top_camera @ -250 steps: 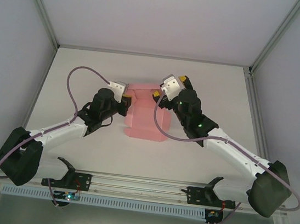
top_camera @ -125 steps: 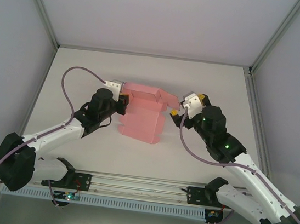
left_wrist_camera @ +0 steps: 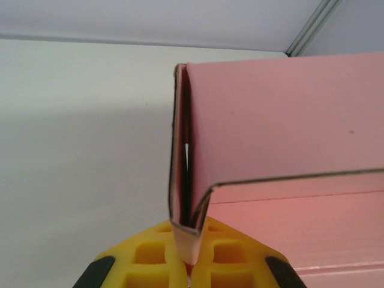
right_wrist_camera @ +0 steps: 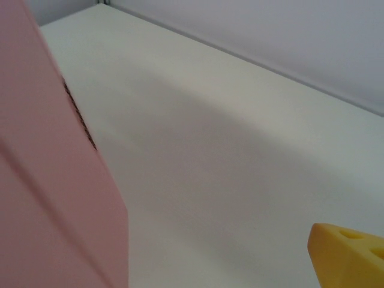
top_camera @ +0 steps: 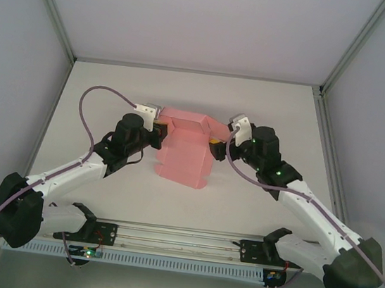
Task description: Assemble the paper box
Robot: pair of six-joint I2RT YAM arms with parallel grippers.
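The pink paper box (top_camera: 184, 156) lies partly folded in the middle of the table, its far panel and a right-hand flap (top_camera: 212, 127) raised. My left gripper (top_camera: 159, 131) is at the box's far left corner. In the left wrist view its yellow fingers (left_wrist_camera: 153, 255) are shut on a folded double edge of the pink card (left_wrist_camera: 189, 237). My right gripper (top_camera: 218, 146) stands open at the box's right edge, under the raised flap. The right wrist view has one yellow fingertip (right_wrist_camera: 348, 257) at the lower right and a pink panel (right_wrist_camera: 48, 198) close on the left that hides the other finger.
The white table (top_camera: 281, 120) is walled by grey panels with metal corner posts (top_camera: 341, 64). A metal rail (top_camera: 180, 238) with the arm bases runs along the near edge. The left arm's purple cable (top_camera: 91, 106) loops over the table's left side.
The right arm swung out to the right, away from the box's far corner, then came back in to its right edge. The left gripper stayed shut and the box shifted and turned slightly.
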